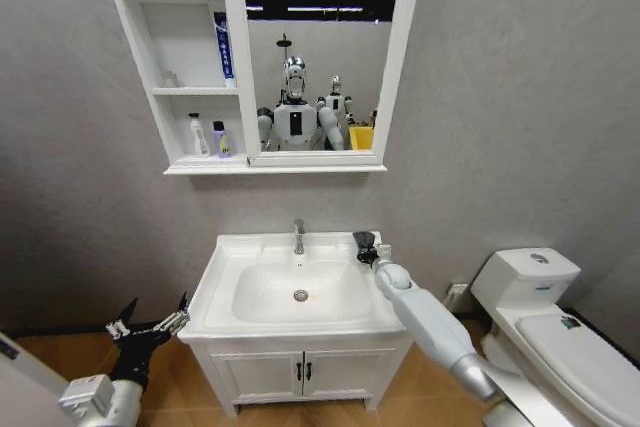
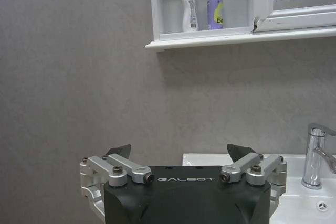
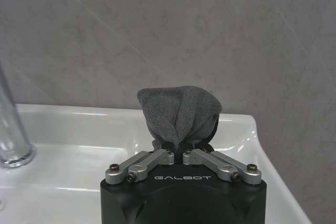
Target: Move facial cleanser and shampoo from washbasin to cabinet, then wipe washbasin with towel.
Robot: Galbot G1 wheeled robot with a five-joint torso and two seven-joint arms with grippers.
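Note:
My right gripper is shut on the dark grey towel, held bunched above the back right corner of the white washbasin. My left gripper hangs open and empty, low beside the washbasin's left edge. On the cabinet, a white bottle and a purple bottle stand on the lowest shelf. A blue tube stands one shelf higher. I cannot tell which of these is the facial cleanser or the shampoo.
The chrome tap rises at the basin's back centre, left of the towel. A white toilet stands to the right. The white floor vanity sits below the basin, and the mirror adjoins the shelves.

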